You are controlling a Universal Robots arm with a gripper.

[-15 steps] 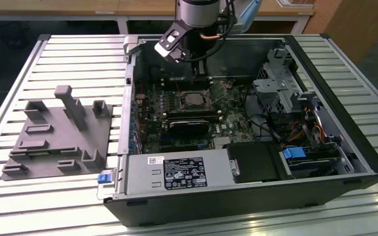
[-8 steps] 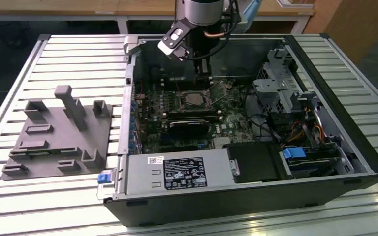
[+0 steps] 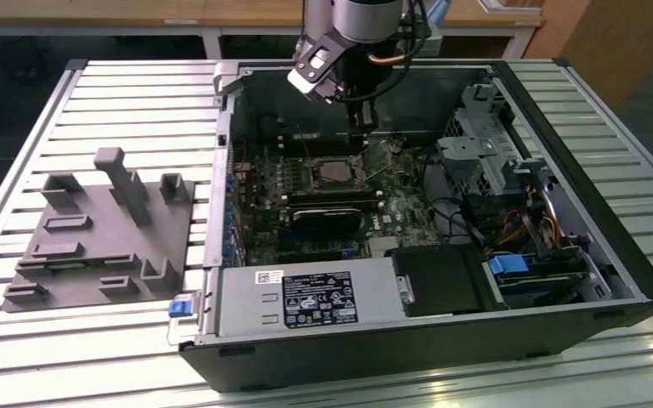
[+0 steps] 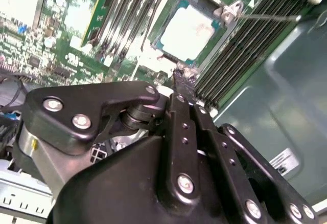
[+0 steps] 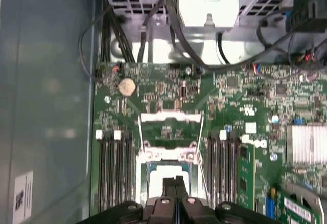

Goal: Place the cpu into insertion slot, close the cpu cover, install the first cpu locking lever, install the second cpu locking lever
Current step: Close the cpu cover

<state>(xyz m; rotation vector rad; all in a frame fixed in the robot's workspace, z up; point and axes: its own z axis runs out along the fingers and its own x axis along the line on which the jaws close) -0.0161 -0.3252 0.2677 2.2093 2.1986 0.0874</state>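
You get bright, even overhead light in the exterior view. The slatted desk point(image 3: 77, 348) glares pale toward the exterior view's lower left, while the inside of the computer case point(image 3: 417, 357) sits in shade. In the second wrist view glare washes out the cpu point(image 4: 190, 29) face, and the gripper point(image 4: 180, 78) looms close and soft. In the first wrist view the case wall point(image 5: 46, 81) carries hazy reflections.
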